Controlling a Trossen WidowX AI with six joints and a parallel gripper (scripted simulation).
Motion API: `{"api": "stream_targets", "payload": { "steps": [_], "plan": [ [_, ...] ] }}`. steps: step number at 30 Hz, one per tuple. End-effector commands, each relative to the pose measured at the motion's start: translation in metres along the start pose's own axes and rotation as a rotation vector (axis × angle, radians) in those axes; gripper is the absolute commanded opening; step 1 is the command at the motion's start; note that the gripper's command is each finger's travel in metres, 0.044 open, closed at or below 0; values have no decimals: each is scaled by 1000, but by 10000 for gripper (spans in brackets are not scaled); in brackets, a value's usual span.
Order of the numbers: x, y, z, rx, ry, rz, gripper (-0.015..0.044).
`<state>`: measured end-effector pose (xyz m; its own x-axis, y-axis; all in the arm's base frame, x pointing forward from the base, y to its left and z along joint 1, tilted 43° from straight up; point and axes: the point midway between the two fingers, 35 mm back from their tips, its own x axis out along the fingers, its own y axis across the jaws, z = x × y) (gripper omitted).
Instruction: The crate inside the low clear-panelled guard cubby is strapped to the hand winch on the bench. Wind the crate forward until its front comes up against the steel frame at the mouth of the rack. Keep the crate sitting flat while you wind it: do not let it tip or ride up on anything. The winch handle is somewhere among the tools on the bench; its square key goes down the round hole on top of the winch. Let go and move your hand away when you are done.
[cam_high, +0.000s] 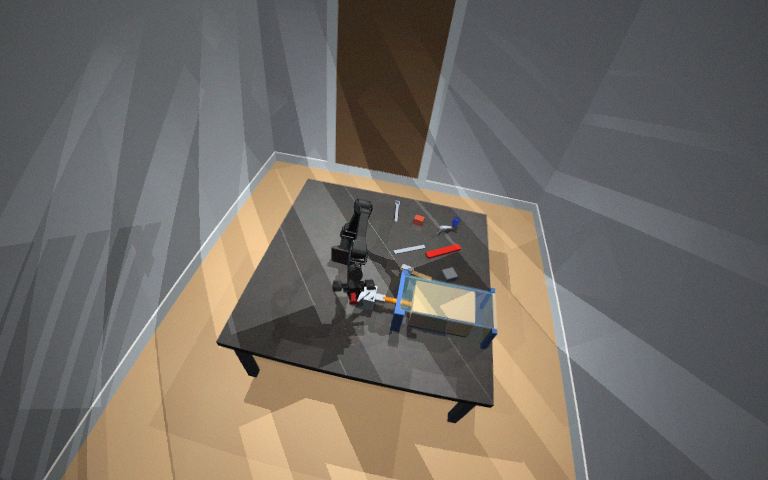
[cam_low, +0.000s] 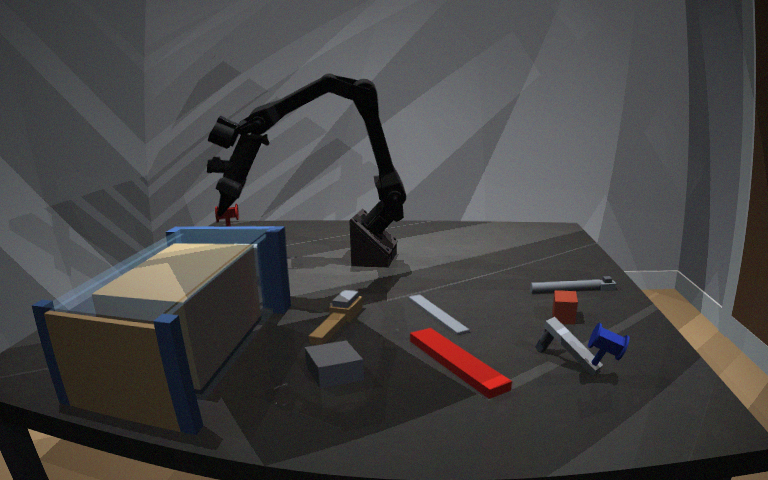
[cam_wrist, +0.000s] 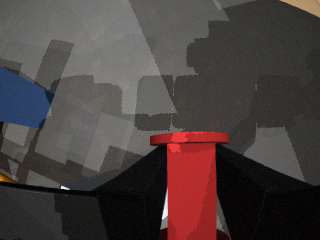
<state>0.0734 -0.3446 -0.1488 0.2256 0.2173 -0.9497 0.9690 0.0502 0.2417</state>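
Observation:
My gripper (cam_high: 353, 293) (cam_low: 224, 211) (cam_wrist: 189, 153) is shut on the red knob (cam_high: 353, 298) (cam_low: 231, 213) (cam_wrist: 192, 192) of the winch handle. The knob stands upright between the fingertips. The handle's pale arm (cam_high: 365, 293) reaches over the winch (cam_high: 368, 303); its square key is hidden. An orange strap (cam_high: 390, 300) (cam_wrist: 4, 178) runs from the winch into the cubby. The tan crate (cam_high: 443, 301) (cam_low: 192, 261) sits flat behind the clear panels, its front near the blue steel frame (cam_high: 398, 318) (cam_low: 275, 274). I cannot tell whether they touch.
A mallet (cam_high: 420, 275) (cam_low: 328, 327) and a grey block (cam_high: 449, 273) (cam_low: 334, 362) lie beside the cubby. A silver strip (cam_low: 438, 313), red bar (cam_low: 458, 361), orange cube (cam_low: 565, 306), grey rod tool (cam_low: 566, 286) and blue-knobbed crank (cam_low: 574, 345) lie farther off.

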Motion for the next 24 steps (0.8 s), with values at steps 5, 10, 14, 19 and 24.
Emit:
{"api": "stream_targets", "payload": {
  "steps": [5, 10, 14, 19, 24],
  "plan": [
    [15, 17, 2, -13, 23, 20, 0],
    [16, 22, 5, -13, 23, 20, 0],
    [17, 25, 7, -13, 23, 21, 0],
    [18, 30, 9, -13, 23, 21, 0],
    [19, 35, 11, -13, 23, 22, 0]
  ]
}}
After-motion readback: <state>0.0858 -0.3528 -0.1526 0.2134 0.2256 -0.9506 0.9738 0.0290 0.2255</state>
